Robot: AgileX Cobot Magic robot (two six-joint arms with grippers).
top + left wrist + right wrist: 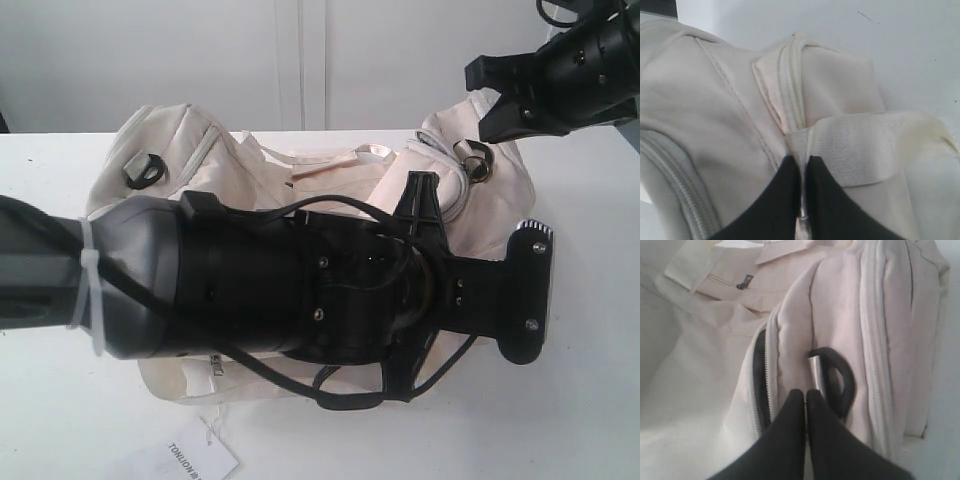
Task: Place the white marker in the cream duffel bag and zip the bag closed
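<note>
The cream duffel bag (330, 165) lies on the white table. My left arm (300, 290) reaches across it and hides most of its front. My left gripper (802, 162) is shut and empty by the bag's zipper seam, beside a shiny strap handle (865, 145); a small metal glint shows between the jaws. My right gripper (495, 125) hangs over the bag's right end. In its wrist view the right gripper (805, 392) is shut next to a black D-ring (840, 375), and a zipper gap (760, 365) shows dark lining. The white marker is out of view.
A white paper tag (200, 455) with printed text lies on the table (60, 420) by the front edge. A second black D-ring (145, 168) sits on the bag's left end. A white wall stands behind the table.
</note>
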